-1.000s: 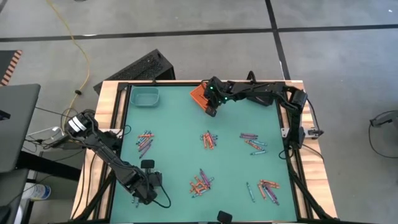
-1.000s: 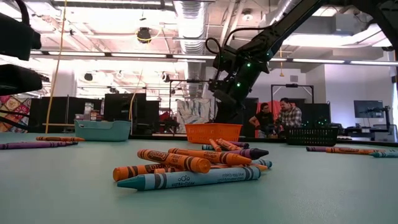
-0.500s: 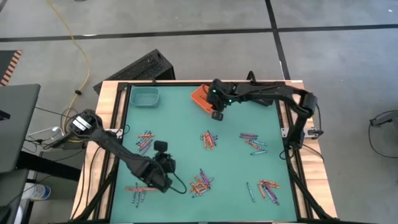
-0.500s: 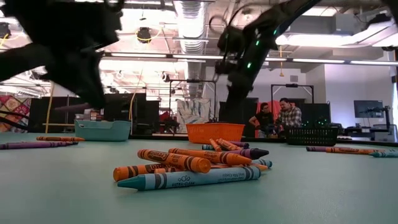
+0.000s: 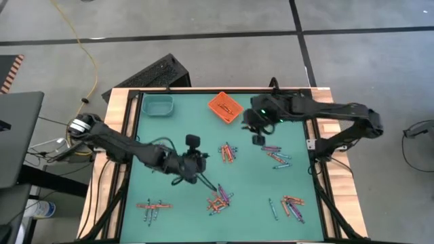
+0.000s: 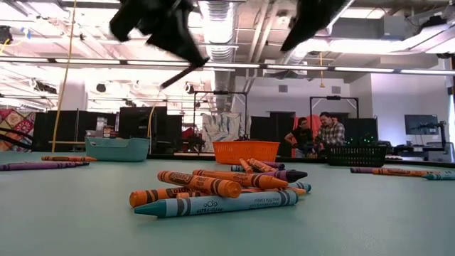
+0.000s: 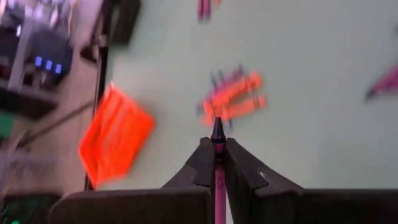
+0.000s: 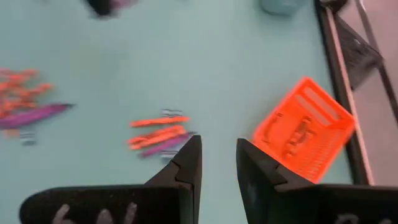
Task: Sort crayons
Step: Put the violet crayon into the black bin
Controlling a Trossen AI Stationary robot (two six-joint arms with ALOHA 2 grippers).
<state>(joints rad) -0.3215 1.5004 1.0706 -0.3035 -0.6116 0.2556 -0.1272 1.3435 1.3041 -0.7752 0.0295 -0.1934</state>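
Observation:
Small heaps of crayons lie flat on the green table: one in the middle (image 5: 228,152), one to the right (image 5: 277,154), one near the middle front (image 5: 219,198), one at front right (image 5: 293,205), one at front left (image 5: 152,207). My left gripper (image 5: 202,176) hangs over the table's middle, shut on a pink crayon (image 7: 217,134). My right gripper (image 8: 219,149) is raised right of the orange bin (image 5: 224,107), open with nothing between its fingers. The teal bin (image 5: 158,105) stands at the far left. My left gripper pinches the pink crayon between its two fingers, the crayon lying across them. Its pointed tip (image 7: 217,129) sticks out above the fingertips. The fingers slant down toward the table's right. The crayon (image 6: 181,75) is lifted clear of the table, tilted tip up.
A black box (image 5: 159,73) lies beyond the table's far edge, behind the teal bin. A wooden frame (image 5: 115,135) borders the table. People stand in the room behind the table (image 6: 316,135). Bare green surface lies between the heaps.
My left gripper has risen from the front left heap and gone toward the table's middle with the pink crayon, turning as it went. My right gripper has risen from over the orange bin and gone toward the table's right and near side.

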